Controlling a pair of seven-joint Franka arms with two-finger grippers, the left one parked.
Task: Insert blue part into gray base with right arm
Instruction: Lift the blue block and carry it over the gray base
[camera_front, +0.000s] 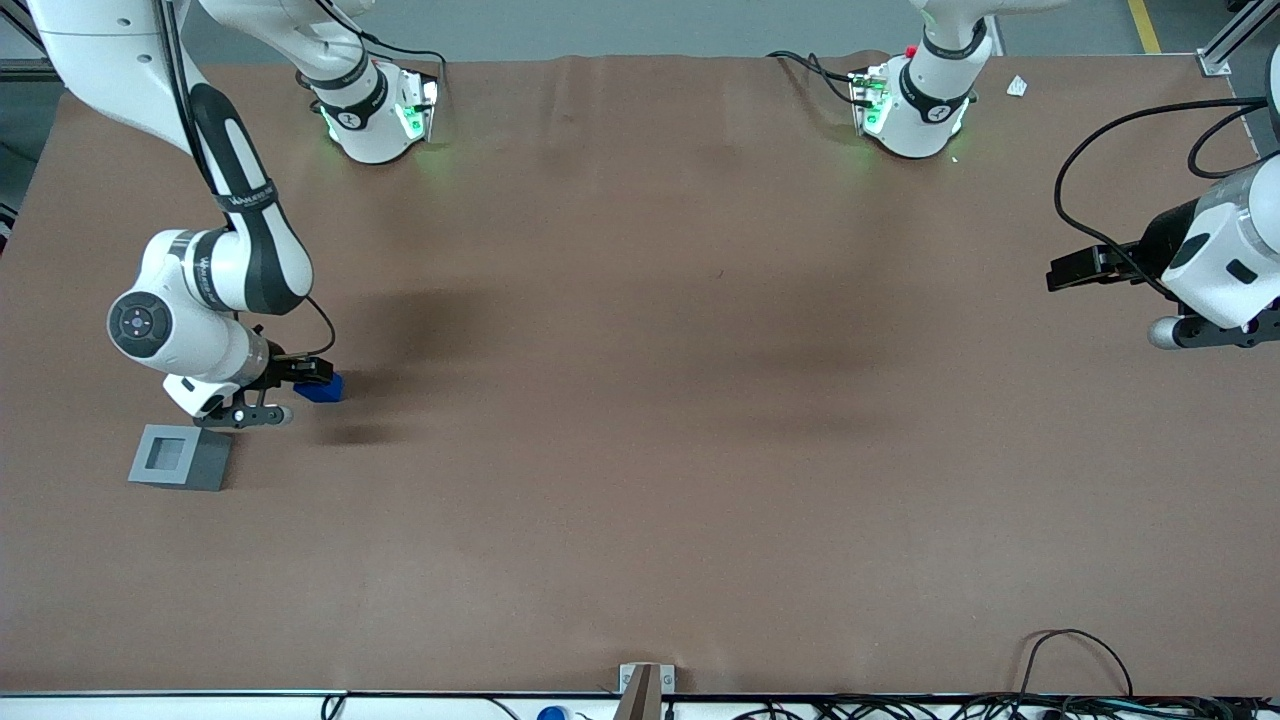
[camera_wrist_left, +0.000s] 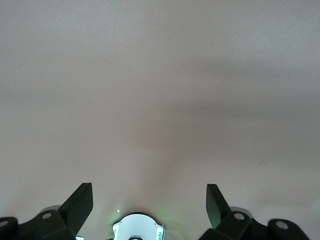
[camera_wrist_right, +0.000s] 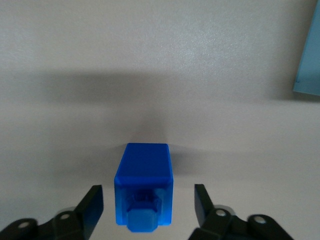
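Observation:
The blue part (camera_front: 322, 389) lies on the brown table with its square stud pointing at the wrist camera. In the right wrist view the blue part (camera_wrist_right: 145, 167) sits between the two black fingers, with a gap showing on each side. My right arm's gripper (camera_front: 312, 376) is open around it and low over the table, at the working arm's end. The gray base (camera_front: 181, 457) stands with its recess facing up, nearer to the front camera than the gripper and apart from the blue part. Only one corner of the gray base (camera_wrist_right: 308, 60) shows in the wrist view.
The right arm's white elbow (camera_front: 215, 285) hangs just above the gray base. Two arm pedestals (camera_front: 375, 110) (camera_front: 915, 100) stand at the table's edge farthest from the front camera. A small metal bracket (camera_front: 645, 685) and loose cables (camera_front: 1075, 660) lie at the nearest edge.

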